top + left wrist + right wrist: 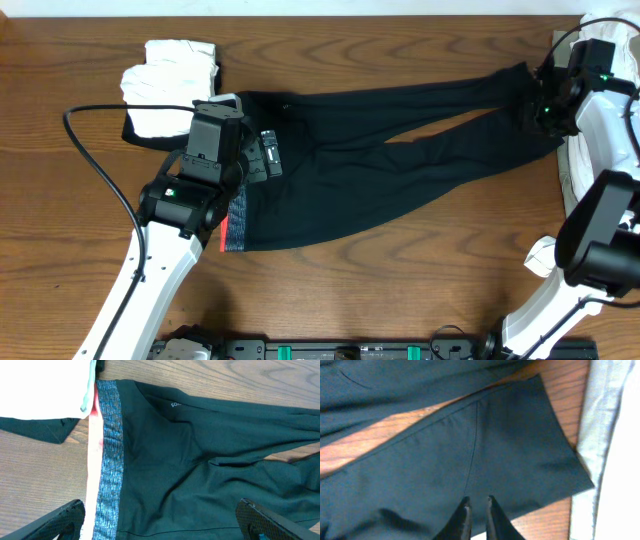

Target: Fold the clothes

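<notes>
A pair of black pants (380, 160) lies flat across the table, its grey waistband (237, 225) at the left and its legs running to the right. My left gripper (250, 135) hovers over the waist end, open and empty; in the left wrist view its fingers (160, 510) straddle the waistband (110, 460) and the black fabric (200, 460). My right gripper (540, 105) is at the far leg ends. In the right wrist view its fingers (477, 502) are nearly together in the air above the leg cuff (445, 450).
A folded white garment (172, 85) sits on a dark piece at the back left, close to the waistband, and shows in the left wrist view (40, 385). A pile of white cloth (600, 150) lies along the right edge. Bare wood lies in front of the pants.
</notes>
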You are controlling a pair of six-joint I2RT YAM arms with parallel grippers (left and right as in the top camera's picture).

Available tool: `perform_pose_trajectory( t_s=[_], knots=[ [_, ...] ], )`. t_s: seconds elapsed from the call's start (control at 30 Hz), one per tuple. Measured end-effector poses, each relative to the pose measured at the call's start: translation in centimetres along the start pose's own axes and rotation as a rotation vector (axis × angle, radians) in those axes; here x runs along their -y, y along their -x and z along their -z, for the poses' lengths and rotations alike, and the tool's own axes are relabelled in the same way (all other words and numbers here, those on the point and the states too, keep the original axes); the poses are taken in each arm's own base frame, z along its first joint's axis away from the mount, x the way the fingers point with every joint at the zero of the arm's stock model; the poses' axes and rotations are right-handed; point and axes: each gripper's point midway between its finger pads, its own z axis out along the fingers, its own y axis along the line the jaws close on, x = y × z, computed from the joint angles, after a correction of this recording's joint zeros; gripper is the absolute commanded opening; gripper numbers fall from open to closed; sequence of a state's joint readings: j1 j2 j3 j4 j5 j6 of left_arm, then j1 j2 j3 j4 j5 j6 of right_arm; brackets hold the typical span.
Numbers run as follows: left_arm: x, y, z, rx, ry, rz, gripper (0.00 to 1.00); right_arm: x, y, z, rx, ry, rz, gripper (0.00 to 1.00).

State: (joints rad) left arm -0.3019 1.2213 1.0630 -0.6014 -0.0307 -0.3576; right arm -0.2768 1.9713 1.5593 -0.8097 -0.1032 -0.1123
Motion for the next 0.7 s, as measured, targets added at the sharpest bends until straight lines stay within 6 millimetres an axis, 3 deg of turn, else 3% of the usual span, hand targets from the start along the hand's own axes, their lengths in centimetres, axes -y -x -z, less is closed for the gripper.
perform_pose_trajectory(
  t_s=[0.03, 0.07, 0.13, 0.17, 0.33, 0.57, 0.7],
  knots=[
    [0.0, 0.0, 0.0, 0.000, 0.000, 0.000, 0.98, 0.0, 0.2, 0.7, 0.012, -0.002, -0.005, 0.25],
    [0.0, 0.0, 0.0, 0.000, 0.000, 0.000, 0.98, -0.1, 0.4, 1.5, 0.028, -0.003, -0.010, 0.38],
    [0.0, 0.0, 0.0, 0.000, 0.000, 0.000, 0.98, -0.2, 0.8, 3.2, 0.058, -0.008, -0.020, 0.74],
    [0.0, 0.0, 0.0, 0.000, 0.000, 0.000, 0.98, -0.3, 1.0, 4.2, 0.077, -0.009, -0.017, 0.99],
    [0.0, 0.0, 0.0, 0.000, 0.000, -0.002, 0.98, -0.6, 1.4, 7.6, 0.133, -0.014, -0.012, 0.99],
    [-0.4, -0.4, 0.0, -0.017, 0.017, -0.028, 0.98, -0.7, 0.4, 7.7, 0.095, -0.011, -0.017, 0.99],
    [-1.9, -0.6, 0.0, -0.034, 0.054, -0.014, 0.98, -0.7, 0.4, 7.7, 0.095, -0.011, -0.017, 0.99]
  ],
)
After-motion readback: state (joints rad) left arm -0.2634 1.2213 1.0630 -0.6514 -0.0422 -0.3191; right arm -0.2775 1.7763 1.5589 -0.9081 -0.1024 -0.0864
